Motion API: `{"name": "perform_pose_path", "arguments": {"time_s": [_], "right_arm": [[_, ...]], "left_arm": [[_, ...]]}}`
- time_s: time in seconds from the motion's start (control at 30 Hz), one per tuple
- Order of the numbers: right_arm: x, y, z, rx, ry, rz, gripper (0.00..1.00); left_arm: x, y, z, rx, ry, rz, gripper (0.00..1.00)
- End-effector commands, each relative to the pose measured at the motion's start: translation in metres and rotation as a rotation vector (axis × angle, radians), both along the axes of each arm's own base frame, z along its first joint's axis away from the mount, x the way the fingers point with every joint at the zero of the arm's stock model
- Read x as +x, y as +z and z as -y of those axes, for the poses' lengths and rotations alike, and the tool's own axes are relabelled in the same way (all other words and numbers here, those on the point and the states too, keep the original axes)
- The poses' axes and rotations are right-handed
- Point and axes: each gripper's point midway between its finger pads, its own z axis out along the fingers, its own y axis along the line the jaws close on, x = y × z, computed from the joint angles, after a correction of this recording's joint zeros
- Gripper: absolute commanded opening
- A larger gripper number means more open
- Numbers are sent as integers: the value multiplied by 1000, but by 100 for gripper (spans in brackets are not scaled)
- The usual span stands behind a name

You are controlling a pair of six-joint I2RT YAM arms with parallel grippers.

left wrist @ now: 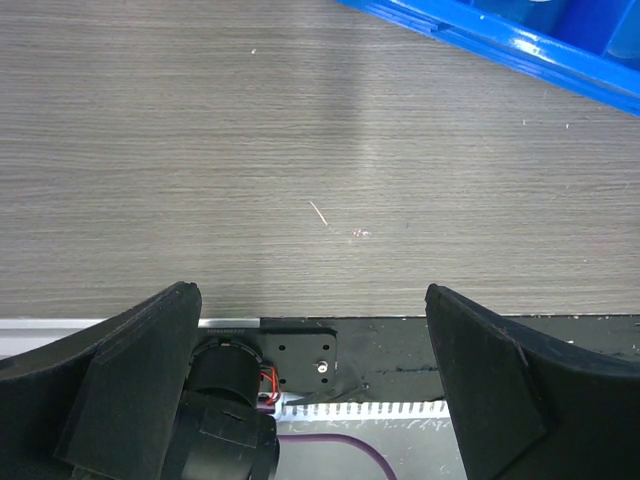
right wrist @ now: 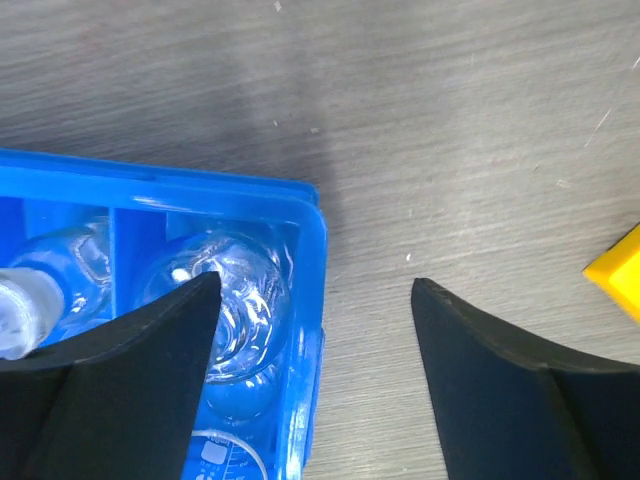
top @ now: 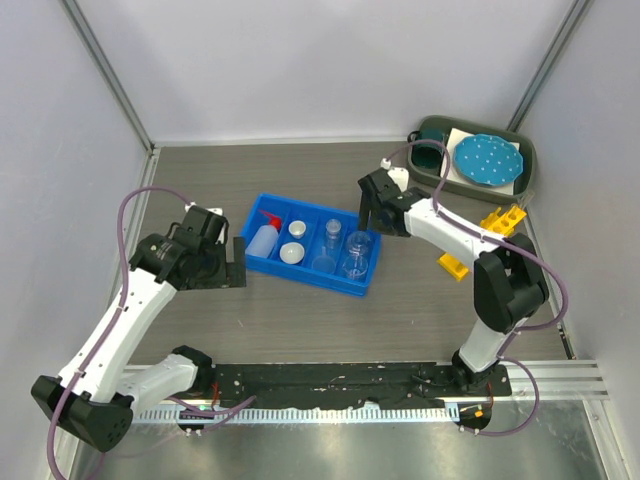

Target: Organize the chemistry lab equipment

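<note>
A blue divided bin (top: 300,268) holds a white squeeze bottle (top: 261,240) with a red nozzle, two white round dishes (top: 292,253) and clear glassware (top: 357,247). My right gripper (top: 368,212) hovers open over the bin's far right end. In the right wrist view its fingers straddle the bin's wall (right wrist: 312,300), with a clear glass piece (right wrist: 240,300) under the left finger and nothing held. The yellow tube rack (top: 488,236) lies to the right on the table. Left of the bin, my left gripper (top: 232,264) is open and empty above bare table (left wrist: 312,300).
A dark green tray (top: 528,185) at the back right carries a teal mug (top: 430,157) and a blue white-dotted plate (top: 487,160). The enclosure's walls stand close on both sides. In the left wrist view the bin's rim (left wrist: 520,40) shows top right.
</note>
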Motion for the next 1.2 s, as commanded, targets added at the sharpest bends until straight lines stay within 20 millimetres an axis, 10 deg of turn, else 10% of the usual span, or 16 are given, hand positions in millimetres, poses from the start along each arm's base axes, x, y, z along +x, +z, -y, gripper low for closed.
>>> {"name": "perform_pose_path", "arguments": {"time_s": [0.0,0.23,0.57,1.17], "right_arm": [[17,82,0,40,3,185,87],[21,164,27,-22,-52,350,92],[7,207,51,-85,-134,445,94],[-61,321,-17,241,284,771,95]], "left_arm": [[17,23,0,2,-5,101,100],[34,46,4,-14,5,180,100],[60,91,10,-72,33,365,100],[37,175,3,-255,28,727,100]]}}
